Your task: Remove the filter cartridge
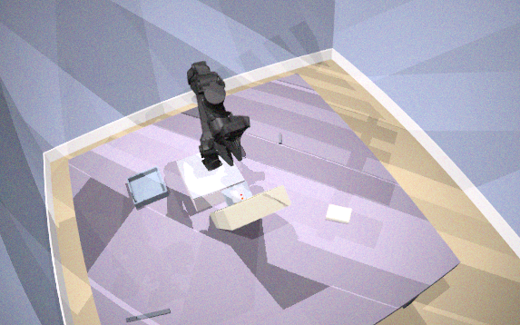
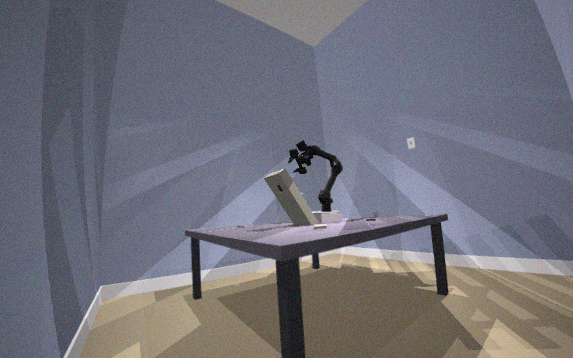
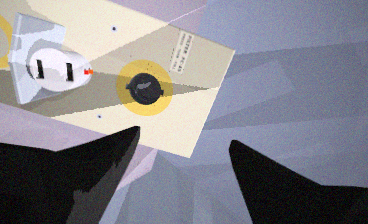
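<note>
The service panel (image 1: 252,211) (image 2: 292,202) (image 3: 185,117) is a cream, tilted slab. The round white filter cartridge (image 3: 55,69) with two dark slots shows at the panel's face in the wrist view, beside a raised pale-blue flap (image 3: 26,82); how far it stands out is unclear. A black round knob (image 3: 146,89) sits in a yellow ring on the panel. My gripper (image 3: 186,138) is open and empty, off the panel's face, with its fingertips toward the knob's end of the panel. The pale-blue tray (image 1: 153,200) stands at the left in the top view, and I see no cartridge in it.
The white base block (image 1: 210,183) stands between the arm and the panel, with the tray to its left. A small cream block (image 1: 338,213) (image 2: 320,226) lies right of the panel. A dark bar (image 1: 148,315) lies near the front left, and a small grey peg (image 1: 280,139) stands farther back.
</note>
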